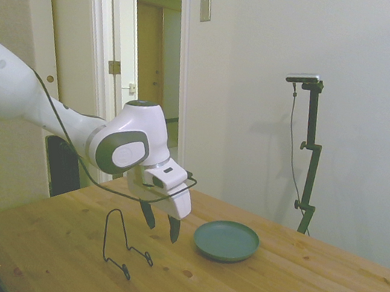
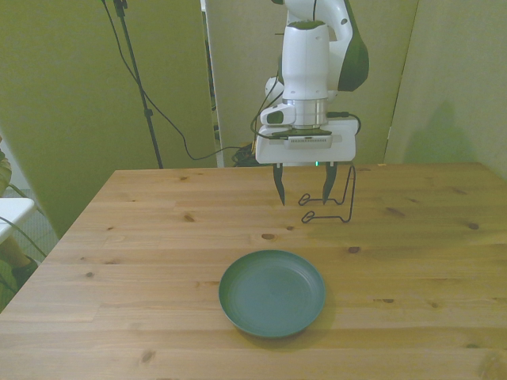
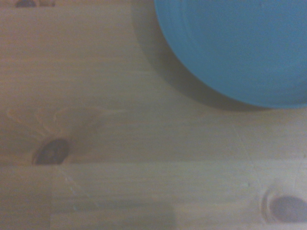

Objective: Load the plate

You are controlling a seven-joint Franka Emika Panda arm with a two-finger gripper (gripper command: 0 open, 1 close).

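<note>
- The plate (image 2: pixel 272 293) lies nearest the front camera, low in the middle of that frame: round, shallow, matte teal-green, with a low raised rim and nothing on it.
- It rests flat on the table (image 2: pixel 127 261), whose top is pale wooden planks with long grain lines and scattered dark knots.
- In the side view the plate (image 1: pixel 226 240) sits right of centre, just beside the end effector but not touching it.
- The end effector (image 2: pixel 303 186) hangs above the table in the upper middle of the front view, its two dark tapered fingers pointing down and spread well apart, holding nothing and touching nothing.
- In the side view the end effector (image 1: pixel 160 221) is tilted, with the fingertips clear of the wood.
- A thin black wire stand (image 2: pixel 331 204) is bent into an upright loop with two small curled feet on the table; in the front view it is behind the right-hand finger.
- Only the side view shows the wire stand (image 1: pixel 121 243) set apart from the fingers, lower left of them.
- The blurred wrist view shows one curved edge of the plate (image 3: pixel 235 48), looking bluer, its shadow on the planks, and two dark knots.
- Only the side view takes in the white door frame (image 1: pixel 99 46) and the open doorway behind the arm.
</note>
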